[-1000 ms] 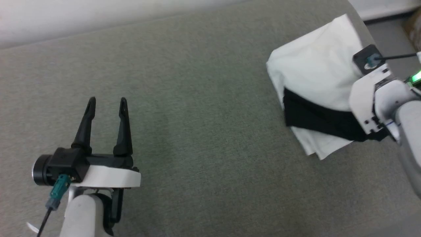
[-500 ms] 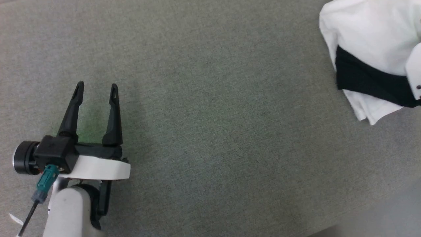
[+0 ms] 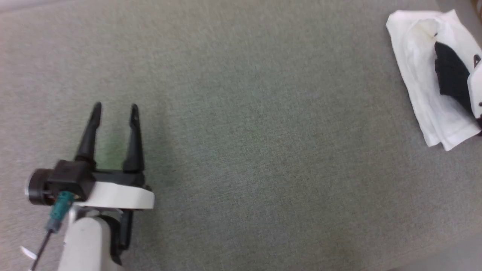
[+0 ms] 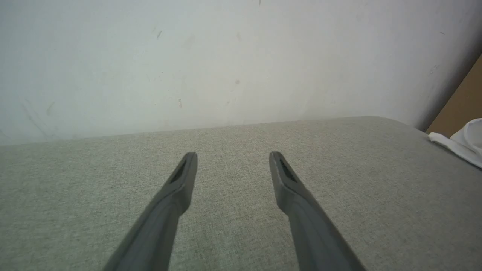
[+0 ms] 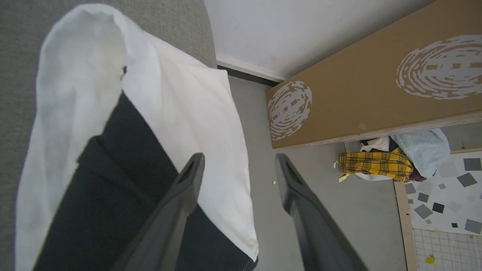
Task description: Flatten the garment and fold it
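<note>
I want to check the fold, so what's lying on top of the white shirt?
A black part of the garment lies across its white body. The layers underneath are covered; grey upholstery shows around it.

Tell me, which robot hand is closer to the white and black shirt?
Right. The right gripper hovers at the edge of the shirt, fingers apart. The left gripper is far away across the grey surface.

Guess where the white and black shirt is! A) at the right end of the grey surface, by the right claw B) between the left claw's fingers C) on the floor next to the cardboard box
A: the shirt lies at the right end of the grey surface, right by the open right claw, far from the left claw.
</note>
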Available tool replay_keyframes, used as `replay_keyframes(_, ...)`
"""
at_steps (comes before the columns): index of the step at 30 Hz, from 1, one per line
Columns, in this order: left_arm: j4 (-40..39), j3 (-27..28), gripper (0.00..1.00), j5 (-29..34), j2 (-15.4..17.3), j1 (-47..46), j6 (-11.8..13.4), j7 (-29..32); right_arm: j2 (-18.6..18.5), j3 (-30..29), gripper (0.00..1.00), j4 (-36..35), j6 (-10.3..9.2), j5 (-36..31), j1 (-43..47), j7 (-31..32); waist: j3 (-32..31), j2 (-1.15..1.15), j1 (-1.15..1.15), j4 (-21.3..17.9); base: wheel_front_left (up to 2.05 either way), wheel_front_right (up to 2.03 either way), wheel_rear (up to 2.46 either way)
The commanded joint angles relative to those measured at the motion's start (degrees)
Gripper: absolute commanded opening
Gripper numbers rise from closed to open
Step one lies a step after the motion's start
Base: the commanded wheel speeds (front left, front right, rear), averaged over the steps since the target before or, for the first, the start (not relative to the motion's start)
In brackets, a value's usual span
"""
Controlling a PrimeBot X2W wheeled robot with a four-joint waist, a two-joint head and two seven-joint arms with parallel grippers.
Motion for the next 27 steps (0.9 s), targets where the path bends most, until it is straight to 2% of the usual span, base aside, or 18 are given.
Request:
replay_keyframes(1,0.6,-0.4,1.00,-0.2,-0.5,0.3,0.4,-0.6,0.2,-0.4,1.00,0.2,-0.13,0.3,1.1,-0.7,-3.9,0.00,0.00,2.0,0.00,0.00,0.00)
replay_keyframes(8,4.8,-2.3,1.00,-1.1,-2.6,3.0,0.9,-2.2,0.8,-3.5,1.00,-3.6,-0.13,6.3,7.3,-8.3,-13.1,0.00,0.00,6.4,0.00,0.00,0.00)
replay_keyframes(12,6.8,-2.6,1.00,-2.1,-3.4,4.5,1.3,-2.5,2.1,-6.5,1.00,-9.8,-0.13,10.9,12.9,-13.1,-17.3,0.00,0.00,9.1,0.00,0.00,0.00)
replay_keyframes(16,8.3,-3.1,1.00,-3.0,-3.9,5.8,1.4,-2.6,3.9,-6.8,1.00,-18.6,-0.13,14.8,19.6,-16.7,-20.5,0.00,0.00,11.5,0.00,0.00,0.00)
replay_keyframes(22,9.2,-3.5,1.00,-4.4,-4.4,7.4,1.9,-2.7,9.1,-7.1,1.00,-34.0,-0.13,17.2,30.2,-18.6,-23.3,0.00,0.00,14.1,0.00,0.00,0.00)
replay_keyframes(27,10.0,-4.0,1.00,-5.1,-4.7,8.1,1.6,-2.7,14.6,-7.5,1.00,-43.0,-0.13,16.9,37.9,-19.9,-25.1,0.00,0.00,15.8,0.00,0.00,0.00)
